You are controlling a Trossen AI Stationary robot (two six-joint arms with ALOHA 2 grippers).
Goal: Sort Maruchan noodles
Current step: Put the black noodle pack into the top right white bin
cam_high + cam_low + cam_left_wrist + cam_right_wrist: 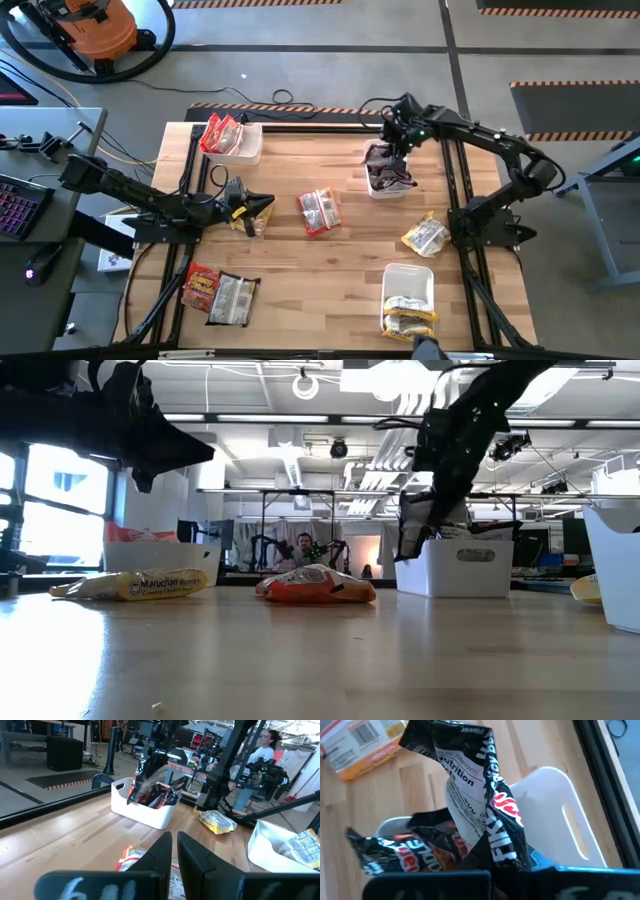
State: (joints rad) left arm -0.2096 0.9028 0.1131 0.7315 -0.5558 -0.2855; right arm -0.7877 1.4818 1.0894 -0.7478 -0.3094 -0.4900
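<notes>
Two arms work the worktop (pixel 340 250). Right end effector (pixel 386 158), clamped on a dark packet (pixel 480 795), hangs over the white bin (pixel 388 185) near the far right edge, which already holds dark packets; judged step: dropping this one in, which calls for lowering and release. Left end effector (pixel 262 205), fingers together and empty, waits at the left edge near a yellow packet (pixel 250 222). Unsorted: red packet (pixel 320 211) at centre, another yellow packet (pixel 424 237) near the right edge, two packets (pixel 219 292) at the near left corner. Nothing blocks the drop.
</notes>
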